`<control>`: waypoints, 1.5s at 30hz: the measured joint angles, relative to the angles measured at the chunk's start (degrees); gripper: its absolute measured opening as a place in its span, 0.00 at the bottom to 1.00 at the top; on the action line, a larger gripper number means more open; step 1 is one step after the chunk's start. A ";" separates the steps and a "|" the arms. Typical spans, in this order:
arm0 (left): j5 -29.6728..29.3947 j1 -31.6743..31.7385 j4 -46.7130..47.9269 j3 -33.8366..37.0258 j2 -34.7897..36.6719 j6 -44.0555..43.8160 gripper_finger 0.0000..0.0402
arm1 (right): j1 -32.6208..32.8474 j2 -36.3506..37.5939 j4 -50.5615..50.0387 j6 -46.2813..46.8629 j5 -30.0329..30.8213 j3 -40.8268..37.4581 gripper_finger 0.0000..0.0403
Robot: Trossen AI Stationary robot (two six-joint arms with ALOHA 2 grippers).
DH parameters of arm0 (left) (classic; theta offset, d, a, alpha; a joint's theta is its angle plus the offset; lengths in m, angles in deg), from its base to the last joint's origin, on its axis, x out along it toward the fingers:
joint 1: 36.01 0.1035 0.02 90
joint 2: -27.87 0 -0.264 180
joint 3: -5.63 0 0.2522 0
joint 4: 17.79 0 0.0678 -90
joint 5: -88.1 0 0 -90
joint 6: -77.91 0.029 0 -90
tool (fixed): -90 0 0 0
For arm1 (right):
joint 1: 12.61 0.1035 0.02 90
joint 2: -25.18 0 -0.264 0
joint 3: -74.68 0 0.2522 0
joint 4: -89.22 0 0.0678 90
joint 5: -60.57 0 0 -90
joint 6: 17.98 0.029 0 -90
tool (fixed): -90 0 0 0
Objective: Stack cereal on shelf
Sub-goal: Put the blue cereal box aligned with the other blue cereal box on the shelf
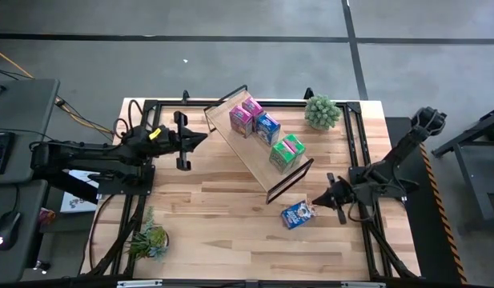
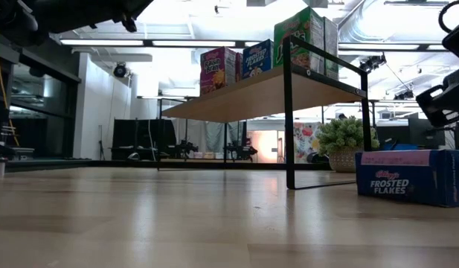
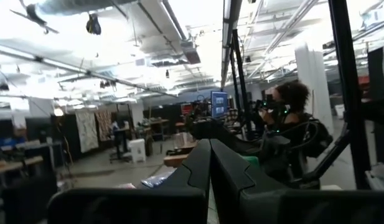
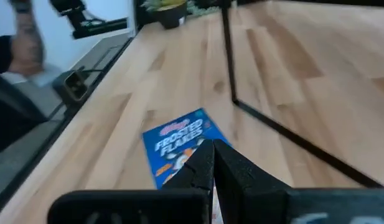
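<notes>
We have the shelf [image 1: 259, 152] set diagonally across the bench [image 1: 230, 232], which leaves both its long sides open to our arms. On the shelf stand five cereal boxes: two pink [image 1: 245, 116], a blue [image 1: 267, 126] and two green [image 1: 287, 152], upright in a row. One blue box [image 1: 297, 214] lies flat on the bench just off the shelf's near end. Our right gripper [image 1: 317, 200] hangs just beside it, jaws closed on nothing. Our left gripper [image 1: 200, 139] waits off the shelf's far end, jaws closed.

You've got six cereal boxes [image 1: 267, 126]: five on one shelf [image 1: 255, 152], one on the worktop [image 1: 222, 216]. Two plants [image 1: 321, 111].
</notes>
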 joint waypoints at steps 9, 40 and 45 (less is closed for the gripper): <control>0.01 0.00 -1.09 0.00 0.00 5.47 0.00 | -9.31 -0.05 4.45 -10.29 -10.77 0.00 0.00; 0.03 -0.01 -1.00 0.00 0.00 3.63 0.00 | -15.36 -13.00 5.93 -0.94 -20.51 12.08 0.00; 0.03 0.00 -1.40 0.00 0.00 3.63 0.00 | -14.60 -21.12 -26.36 14.31 -18.24 30.25 0.00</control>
